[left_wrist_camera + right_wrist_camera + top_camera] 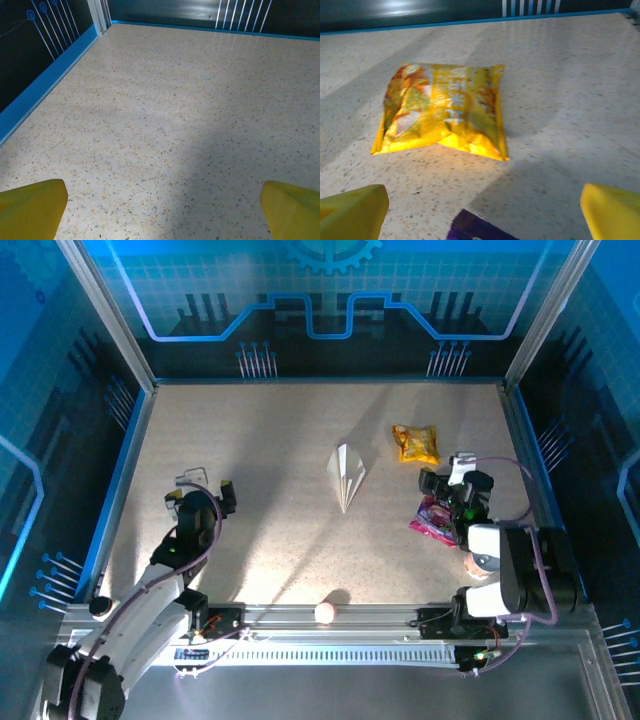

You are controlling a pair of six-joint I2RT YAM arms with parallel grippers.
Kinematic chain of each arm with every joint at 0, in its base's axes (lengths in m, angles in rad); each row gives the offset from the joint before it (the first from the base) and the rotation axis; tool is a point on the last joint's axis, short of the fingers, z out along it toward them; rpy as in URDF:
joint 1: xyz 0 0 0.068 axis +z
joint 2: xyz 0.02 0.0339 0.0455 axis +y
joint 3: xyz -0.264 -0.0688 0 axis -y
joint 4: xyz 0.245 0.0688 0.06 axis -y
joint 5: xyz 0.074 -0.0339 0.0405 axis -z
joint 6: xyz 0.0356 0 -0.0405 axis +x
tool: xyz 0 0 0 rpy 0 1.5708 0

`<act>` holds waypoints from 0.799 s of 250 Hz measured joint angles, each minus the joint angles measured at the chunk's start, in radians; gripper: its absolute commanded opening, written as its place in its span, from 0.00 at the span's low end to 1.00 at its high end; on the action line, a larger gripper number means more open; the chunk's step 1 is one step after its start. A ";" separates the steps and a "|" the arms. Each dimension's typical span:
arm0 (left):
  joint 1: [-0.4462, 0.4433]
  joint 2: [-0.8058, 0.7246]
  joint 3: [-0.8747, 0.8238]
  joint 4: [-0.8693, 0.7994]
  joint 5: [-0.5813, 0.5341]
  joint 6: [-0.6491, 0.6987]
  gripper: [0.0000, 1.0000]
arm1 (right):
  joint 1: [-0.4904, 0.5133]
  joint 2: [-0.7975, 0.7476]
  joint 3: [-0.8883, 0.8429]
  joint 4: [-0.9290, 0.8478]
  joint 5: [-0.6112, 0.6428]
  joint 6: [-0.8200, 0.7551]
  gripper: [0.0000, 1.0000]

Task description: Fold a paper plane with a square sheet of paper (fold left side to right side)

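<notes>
**Folding judged complete**

A slim white pointed paper plane (pixel 348 475) was recorded lying mid-way across the speckled beige table (pixel 250 430), well apart from both arms. The left gripper (pixel 207 490) and right gripper (pixel 446 478) were noted with jaws apart, nothing held. No further fold was judged outstanding.

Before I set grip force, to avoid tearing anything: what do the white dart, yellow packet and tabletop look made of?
Paper plane: thin matte white paper, judging by crisp creases. Yellow snack packet: glossy plastic or foil film; it shines and crinkles. Table: hard speckled surface, slightly glossy, perhaps stone-look laminate.
</notes>
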 measured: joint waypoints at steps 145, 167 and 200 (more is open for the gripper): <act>0.188 0.603 0.005 0.578 0.383 0.098 1.00 | 0.060 0.096 0.080 0.034 -0.009 -0.081 0.99; 0.190 0.695 0.048 0.670 0.433 0.118 1.00 | 0.062 0.096 0.080 0.034 -0.008 -0.081 0.99; 0.204 0.799 0.065 0.771 0.476 0.123 1.00 | 0.068 0.096 0.080 0.034 -0.001 -0.083 0.99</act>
